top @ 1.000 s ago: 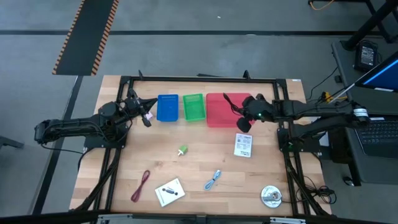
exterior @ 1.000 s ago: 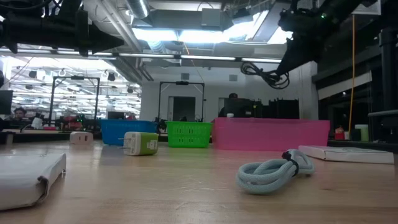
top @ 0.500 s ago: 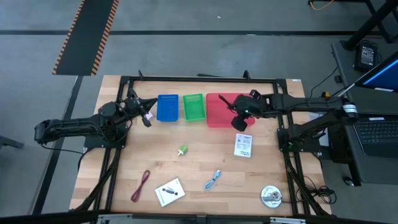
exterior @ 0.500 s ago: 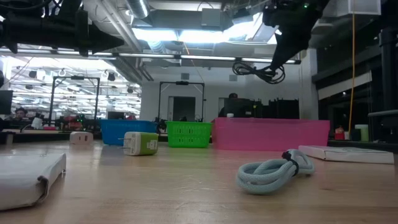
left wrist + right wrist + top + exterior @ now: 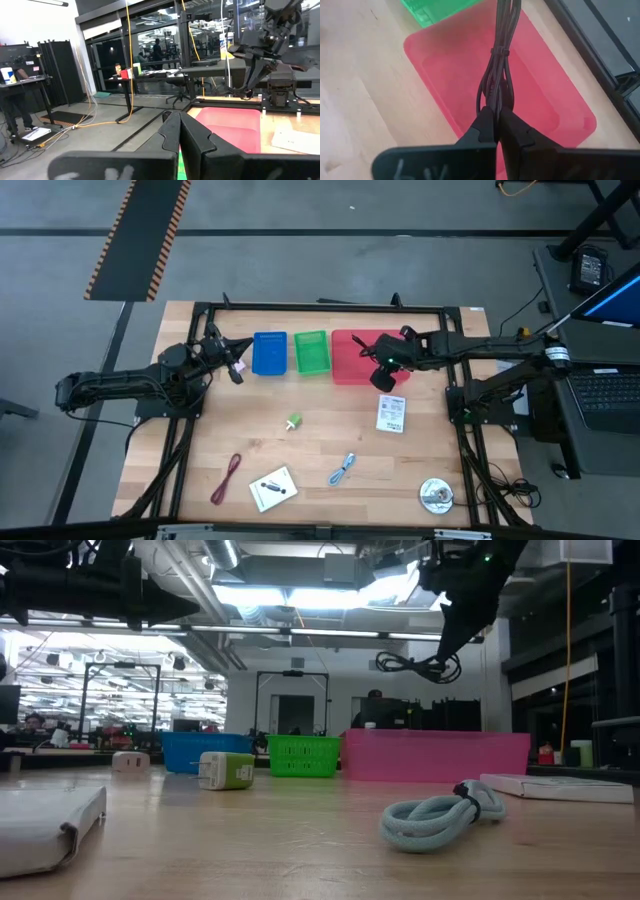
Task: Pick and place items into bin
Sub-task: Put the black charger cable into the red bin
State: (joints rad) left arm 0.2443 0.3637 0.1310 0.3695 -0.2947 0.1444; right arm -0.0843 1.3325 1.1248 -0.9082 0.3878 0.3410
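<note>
My right gripper (image 5: 381,364) (image 5: 496,122) is shut on a bundled black cable (image 5: 498,60), which hangs above the red bin (image 5: 350,365) (image 5: 530,100); the low view shows the cable (image 5: 415,665) high over the bin's pink wall (image 5: 435,755). My left gripper (image 5: 236,372) (image 5: 179,137) waits shut, beside the blue bin (image 5: 269,352). On the table lie a green-white piece (image 5: 293,421), a maroon cable loop (image 5: 228,477), a white packet (image 5: 272,488), a light-blue cable loop (image 5: 343,469) (image 5: 440,812) and a white card (image 5: 391,414). My right gripper pinches one end of the black cable bundle (image 5: 494,104) between its two fingers, which slant down from above. The bundle is lifted clear and runs on past the fingertips, its tied middle (image 5: 500,51) and loops (image 5: 405,664) hanging over the red bin.
A green bin (image 5: 311,351) stands between the blue and red bins along the table's far side. A round disc (image 5: 436,496) lies near the right near corner. A black frame (image 5: 320,308) borders the wooden table.
My right gripper has moved toward the table's left, carrying the black cable a little way across above the red bin. The cable has stayed lifted clear and hanging. The left arm has kept still.
</note>
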